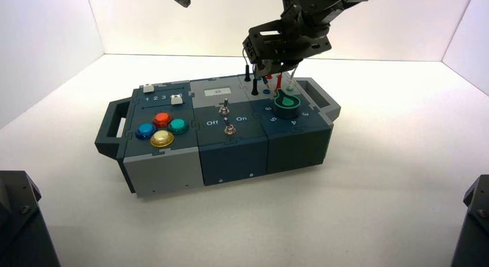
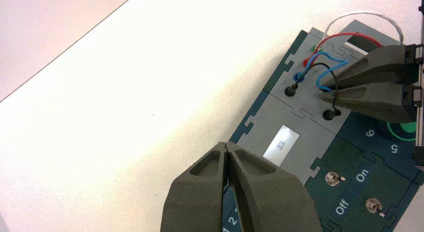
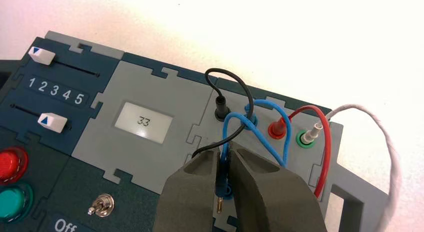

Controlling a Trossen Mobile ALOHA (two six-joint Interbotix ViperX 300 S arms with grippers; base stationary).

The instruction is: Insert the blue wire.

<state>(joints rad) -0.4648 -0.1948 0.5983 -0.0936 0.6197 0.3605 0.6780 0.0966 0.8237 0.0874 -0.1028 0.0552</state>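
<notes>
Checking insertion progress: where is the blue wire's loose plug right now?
The right gripper pinches the blue wire's loose plug above the grey wire panel, near the black wire.

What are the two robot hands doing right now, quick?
Left gripper: shut, holding nothing, hovering over the box.
Right gripper: shut on the blue wire, pinching its loose plug near the sockets.

High overview, two close wrist views
</notes>
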